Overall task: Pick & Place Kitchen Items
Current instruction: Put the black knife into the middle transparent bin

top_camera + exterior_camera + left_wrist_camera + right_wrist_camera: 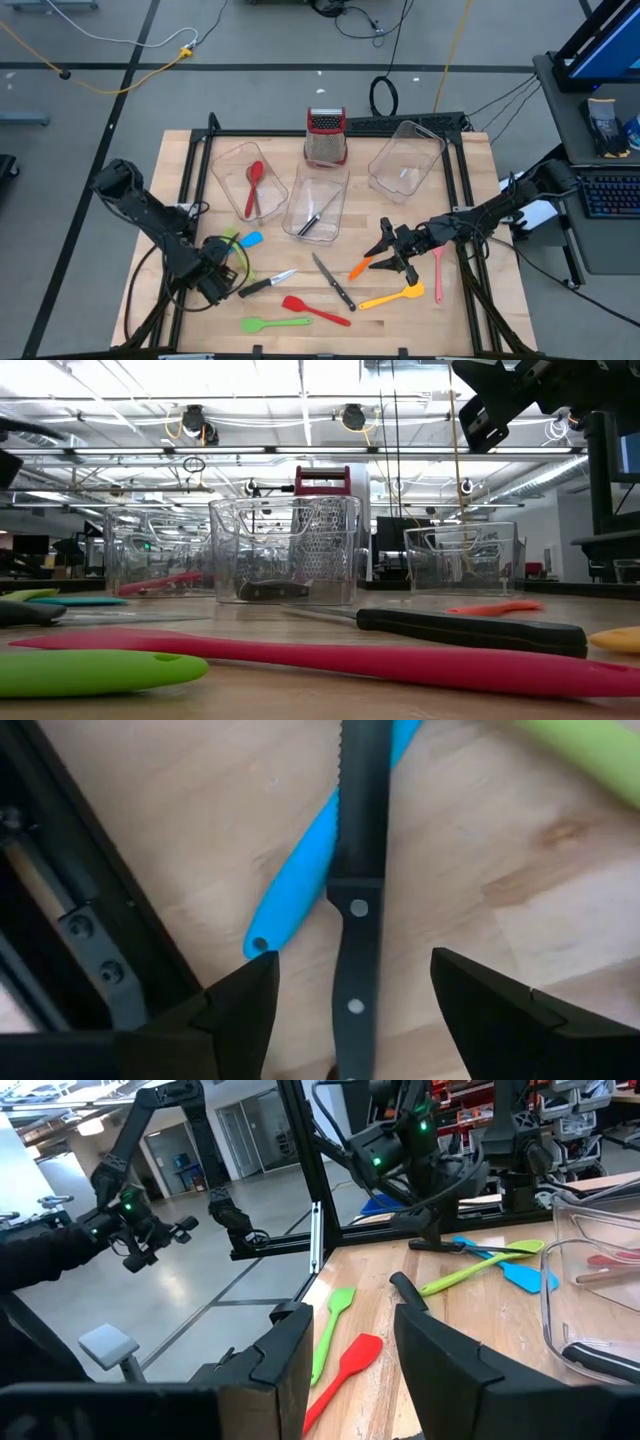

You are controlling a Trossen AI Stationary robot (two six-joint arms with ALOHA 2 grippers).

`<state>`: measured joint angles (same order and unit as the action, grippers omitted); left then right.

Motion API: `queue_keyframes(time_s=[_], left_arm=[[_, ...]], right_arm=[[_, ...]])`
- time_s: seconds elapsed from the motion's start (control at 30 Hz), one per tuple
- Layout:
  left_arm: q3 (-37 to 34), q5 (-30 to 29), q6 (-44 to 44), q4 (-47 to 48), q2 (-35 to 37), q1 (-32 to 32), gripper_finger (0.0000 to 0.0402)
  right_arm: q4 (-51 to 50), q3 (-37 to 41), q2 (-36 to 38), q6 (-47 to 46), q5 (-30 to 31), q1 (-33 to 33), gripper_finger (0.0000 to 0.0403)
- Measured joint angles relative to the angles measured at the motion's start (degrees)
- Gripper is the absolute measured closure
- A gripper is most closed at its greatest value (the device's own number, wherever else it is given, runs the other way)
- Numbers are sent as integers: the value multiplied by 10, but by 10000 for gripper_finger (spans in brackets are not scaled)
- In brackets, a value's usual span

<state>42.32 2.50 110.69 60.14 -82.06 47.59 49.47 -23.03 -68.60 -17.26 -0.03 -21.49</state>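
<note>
Pale wooden tabletop [180, 160] inside a black frame, grey floor and cables beyond.

Landmark: middle clear plastic tub [330, 185].
- Inside the middle tub: one black-handled steel knife [312, 224]. Counted as placed.
- Left of the middle tub: second clear plastic tub [232, 160] holding a red spoon [254, 186] and another reddish utensil. Counted as placed.
- Right of the middle tub: third clear plastic tub [405, 160], contents not made out.
- Behind the middle tub: steel box grater with red top [326, 135], upright.

Loose on the wood, all in front of the middle tub, ten counted:
- To the front-left: blue spatula [247, 241], lime-green utensil [232, 240], black-handled serrated knife [357, 910].
- Straight in front: two more black-handled knives [333, 282], red spatula [315, 309], green spatula [274, 323].
- To the front-right: orange utensil [360, 267], yellow spatula [392, 296], pink spatula [438, 272].

Left gripper [350, 970]: front-left of the middle tub, low over the serrated knife, fingers [245, 995] spread to either side of the handle with wood showing in both gaps. Not pinching.

Right gripper [350, 1330]: front-right of the middle tub, above the table near the orange utensil, fingers apart, nothing between them.

Progress, as judged: early stage, three items in tubs against ten outside. Serrated knife likely the item in hand, about to be gripped.
</note>
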Motion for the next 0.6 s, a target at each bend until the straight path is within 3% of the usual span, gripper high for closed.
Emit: queue_keyframes(time_s=[0.47, 0.6], left_arm=[[-59, 17, 35, -93, 3, 18, 136], [-59, 15, 39, -99, 2, 22, 161]], right_arm=[[0, 0, 0, 0, 0, 0, 268], [0, 0, 0, 0, 0, 0, 268]])
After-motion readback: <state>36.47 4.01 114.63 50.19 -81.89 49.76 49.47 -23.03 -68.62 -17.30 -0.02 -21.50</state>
